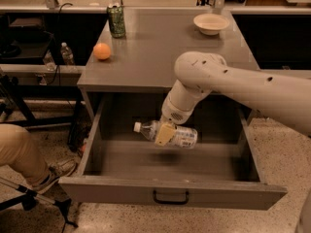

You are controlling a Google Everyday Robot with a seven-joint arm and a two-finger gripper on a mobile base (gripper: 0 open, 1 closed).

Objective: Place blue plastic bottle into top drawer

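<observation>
The blue plastic bottle (183, 137) is clear with a white cap and a pale label. It lies on its side inside the open top drawer (146, 163), with a shadow on the drawer floor under it. My gripper (164, 134) reaches down from the white arm and is shut around the bottle's middle, one yellowish finger (165, 132) in front of it. The drawer is pulled out wide below the grey table (160, 52), and its black handle (170, 197) is centred on the front panel.
On the table top stand a green can (116, 20), an orange (102, 51) and a pale bowl (211, 23). Two small clear bottles (67, 53) stand on a shelf at left. A person's leg (19, 152) and shoe (54, 171) are left of the drawer.
</observation>
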